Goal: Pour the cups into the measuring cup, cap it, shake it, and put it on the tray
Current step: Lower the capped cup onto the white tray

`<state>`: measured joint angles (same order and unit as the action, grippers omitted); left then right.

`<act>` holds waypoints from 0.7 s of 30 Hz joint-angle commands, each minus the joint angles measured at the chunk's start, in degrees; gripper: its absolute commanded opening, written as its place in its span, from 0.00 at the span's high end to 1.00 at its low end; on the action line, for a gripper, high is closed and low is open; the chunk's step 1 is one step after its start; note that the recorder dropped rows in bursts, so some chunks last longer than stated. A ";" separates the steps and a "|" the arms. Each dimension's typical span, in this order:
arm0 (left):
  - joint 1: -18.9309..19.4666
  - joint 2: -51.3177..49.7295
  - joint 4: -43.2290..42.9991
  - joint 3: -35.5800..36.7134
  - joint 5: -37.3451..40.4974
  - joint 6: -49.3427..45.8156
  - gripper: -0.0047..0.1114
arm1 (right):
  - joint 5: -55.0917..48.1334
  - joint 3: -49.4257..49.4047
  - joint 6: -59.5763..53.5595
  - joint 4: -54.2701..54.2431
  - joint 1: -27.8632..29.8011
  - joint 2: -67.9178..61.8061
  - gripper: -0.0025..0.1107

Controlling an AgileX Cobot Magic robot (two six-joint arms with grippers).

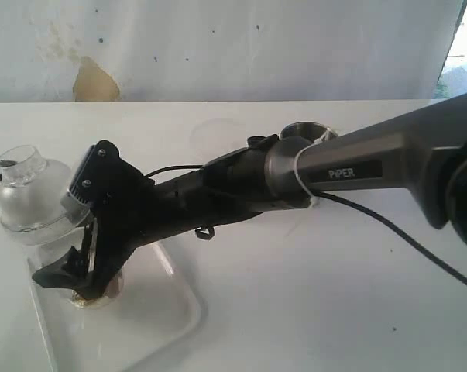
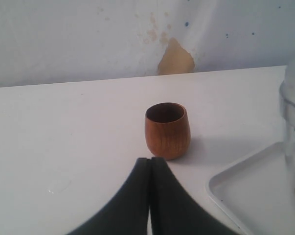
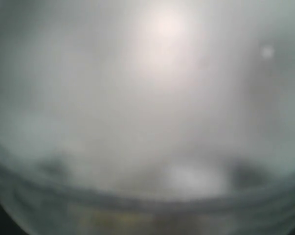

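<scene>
Right gripper (image 1: 77, 275) is reached well across to the left side, and I've got its jaws spread wide around the lower body of the measuring cup (image 1: 32, 205), which looks held, not just bracketed. The right wrist cam shows only blurred clear wall filling the frame, so no help w/ contact there. The cup is capped w/ the dome lid (image 1: 20, 161), brownish contents sit at its bottom, and its long axis leans: lid end tipped up and away to the left, base end down over the tray (image 1: 167, 314). That's the 1 relation that matters for the set-down, I'd say: base is over the tray's left part, inside the rim, but I can't tell if it's touching the floor or just above. I judge it wants righting to vertical, then straight down. Room is fine: the rest of the tray to the right is bare, the near rim is well away from the base. Left gripper (image 2: 149, 196) is pinched fully closed on nothing, hanging back w/ the wooden cup (image 2: 167, 130) just ahead of its tips and the tray corner off to 1 side. Steel tumbler (image 1: 304, 130) stands behind the right forearm on the table (image 1: 334, 310), well apart from the tray.
</scene>
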<state>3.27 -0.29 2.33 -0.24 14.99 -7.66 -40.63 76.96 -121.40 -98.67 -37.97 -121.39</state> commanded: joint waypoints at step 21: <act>0.00 0.29 -0.11 0.24 -0.31 0.07 0.96 | 2.54 2.53 -0.77 -1.28 -0.21 -1.65 0.09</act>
<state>3.27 -0.29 2.33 -0.24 14.99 -7.66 -37.28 79.33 -121.40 -99.72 -38.18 -124.00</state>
